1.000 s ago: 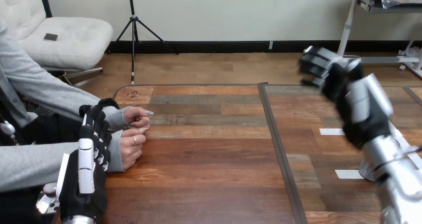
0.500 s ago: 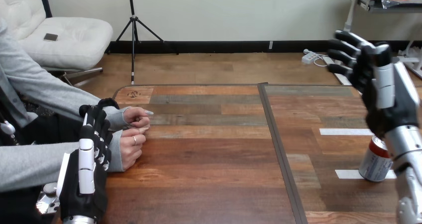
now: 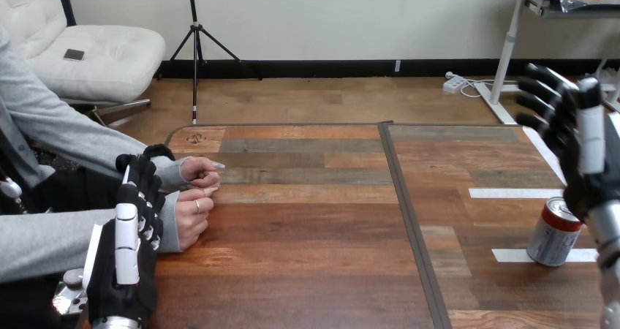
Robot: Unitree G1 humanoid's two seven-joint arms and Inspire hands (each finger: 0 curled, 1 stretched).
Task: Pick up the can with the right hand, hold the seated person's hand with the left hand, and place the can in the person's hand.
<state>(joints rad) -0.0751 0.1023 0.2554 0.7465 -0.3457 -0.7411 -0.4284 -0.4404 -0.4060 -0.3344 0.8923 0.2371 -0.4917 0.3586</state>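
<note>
The right hand (image 3: 583, 150) is raised at the tabletop's (image 3: 307, 241) right side with its fingers (image 3: 539, 95) spread wide and nearly straight. It holds nothing and hangs above the can (image 3: 553, 232) without touching it. The can is silver with a red band under its top rim. It stands upright near the right edge, its base on a strip of white tape (image 3: 512, 256). The left hand (image 3: 131, 234) is at the near left, its fingers relaxed and close together, pointing away from the robot. It lies over the grey sleeve (image 3: 44, 245) just beside the person's hands (image 3: 192, 216) and grips neither. Those two hands rest loosely curled on the tabletop's left edge, well apart from the can.
</note>
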